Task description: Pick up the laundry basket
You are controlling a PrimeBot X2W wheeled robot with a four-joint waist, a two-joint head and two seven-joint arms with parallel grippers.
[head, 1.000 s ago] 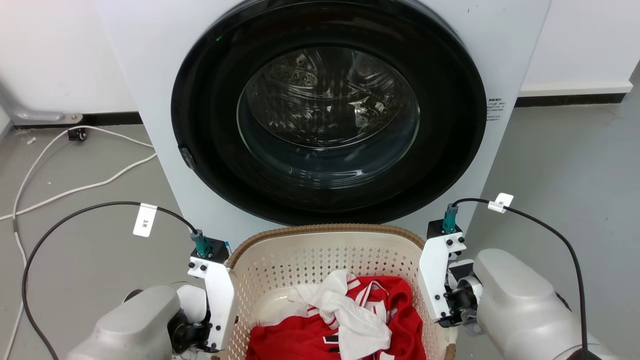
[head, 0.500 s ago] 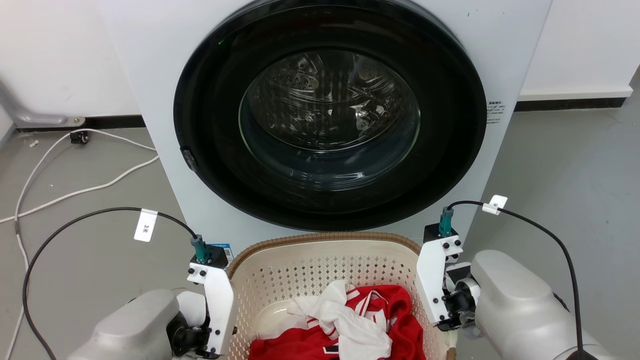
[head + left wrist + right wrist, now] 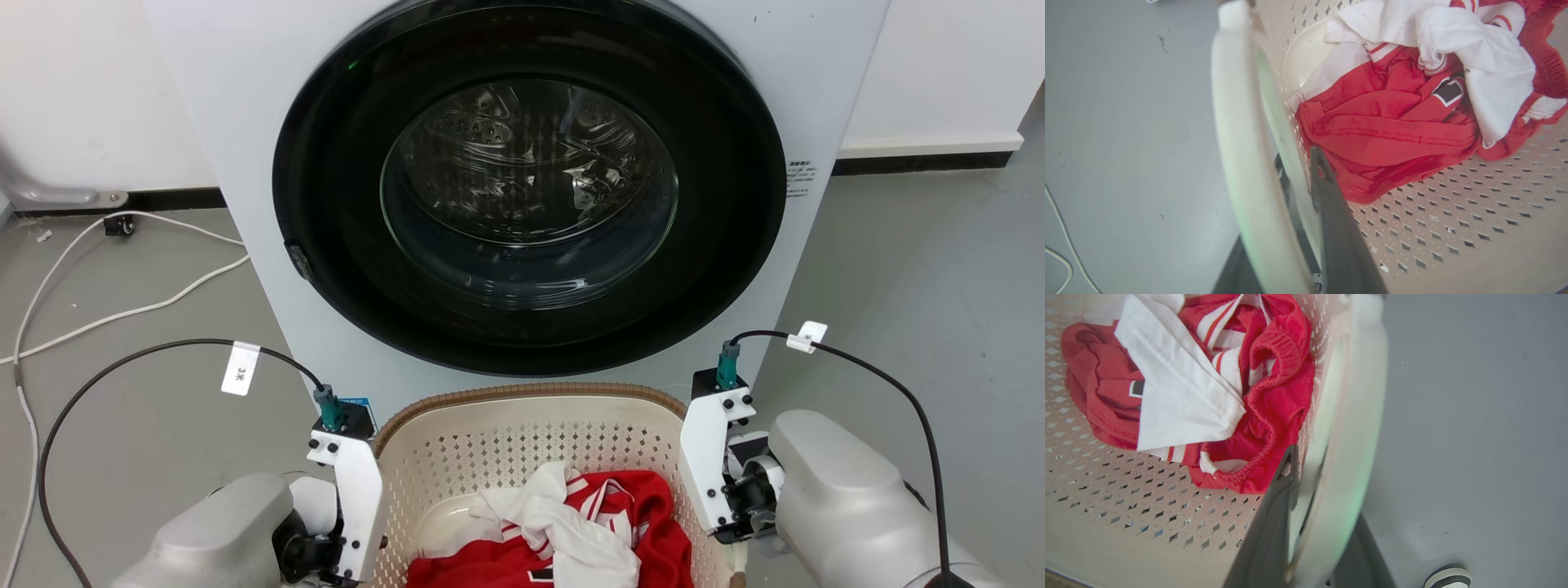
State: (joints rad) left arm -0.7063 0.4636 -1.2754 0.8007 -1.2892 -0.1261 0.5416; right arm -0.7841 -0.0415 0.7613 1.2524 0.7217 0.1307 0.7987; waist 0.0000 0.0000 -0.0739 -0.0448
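The cream perforated laundry basket [image 3: 522, 390] with its brown woven rim sits low in the head view, right before the washing machine. Red and white clothes [image 3: 571, 531] lie in it. My left gripper [image 3: 1298, 163] is shut on the basket's white left handle [image 3: 1237, 143], one dark finger [image 3: 1331, 204] inside the wall and the other outside. My right gripper [image 3: 1306, 465] is likewise shut on the right handle [image 3: 1355, 416], its inner finger [image 3: 1278, 506] beside the red cloth. The frames do not show whether the basket touches the floor.
A white washing machine [image 3: 245, 122] with a shut round dark door [image 3: 522, 188] stands just beyond the basket. White cables [image 3: 122, 310] trail over the grey floor on the left. Bare floor [image 3: 914, 269] lies to the right.
The whole head picture has shifted slightly, so the camera moved. Basket and both grippers sit a little lower in that view. Both holds look unchanged.
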